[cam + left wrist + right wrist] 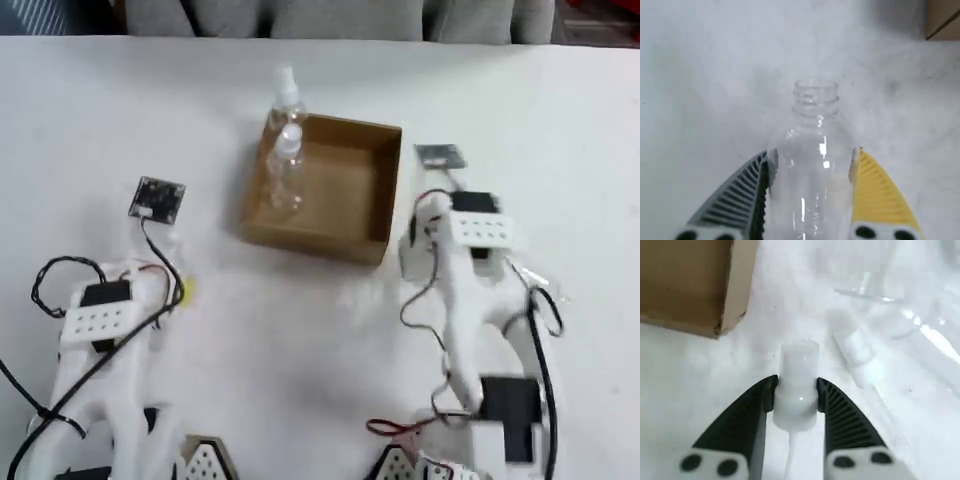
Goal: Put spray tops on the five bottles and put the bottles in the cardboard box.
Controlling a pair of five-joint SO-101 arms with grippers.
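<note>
Left hand (811,159) is pinching an open-necked bottle (812,200), right hand (796,387) is squeezed onto a spray top (799,405) just beside the cardboard box (365,240). One topped bottle (287,165) stands inside the box, and clear bottles (925,325) lie on the tabletop (685,370) near my right hand.

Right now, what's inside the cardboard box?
One clear bottle with a spray top stands inside the cardboard box by its left wall. A second capped bottle is at the back corner; its base is covered, so inside or behind is unclear.
</note>
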